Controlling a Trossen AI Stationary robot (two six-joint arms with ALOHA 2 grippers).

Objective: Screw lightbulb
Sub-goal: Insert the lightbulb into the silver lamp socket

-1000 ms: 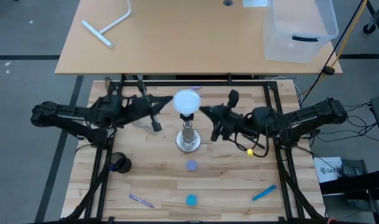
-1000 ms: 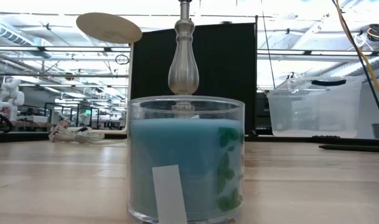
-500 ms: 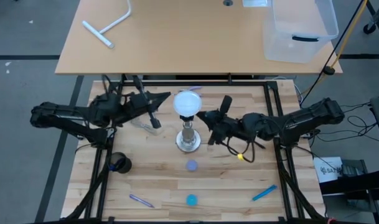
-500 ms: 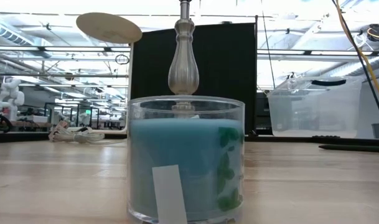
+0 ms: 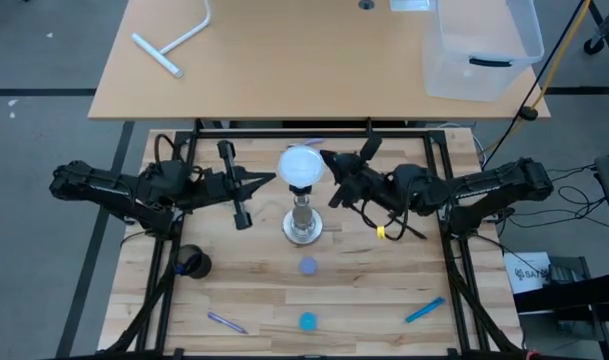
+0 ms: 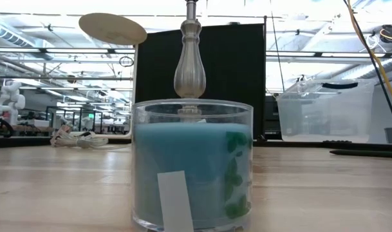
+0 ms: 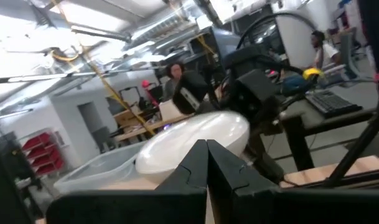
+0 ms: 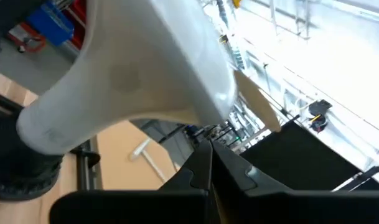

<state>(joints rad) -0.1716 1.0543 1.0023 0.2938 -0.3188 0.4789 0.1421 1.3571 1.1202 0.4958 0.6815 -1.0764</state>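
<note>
lightbulb (image 5: 302, 166) seated upright atop silvery socket stand (image 5: 302, 222) mid-table, left gripper (image 5: 269, 179) just beside bulb, fingers pressed together, holding nothing, right gripper (image 5: 327, 160) at bulb's other side, fingers likewise closed, empty

Both shut claws, left claw (image 5: 269, 179) and right claw (image 5: 327, 160), are flanking the lightbulb (image 5: 302, 166), blocking side access; the desk (image 5: 364, 290) in front is lying mostly open.
</note>
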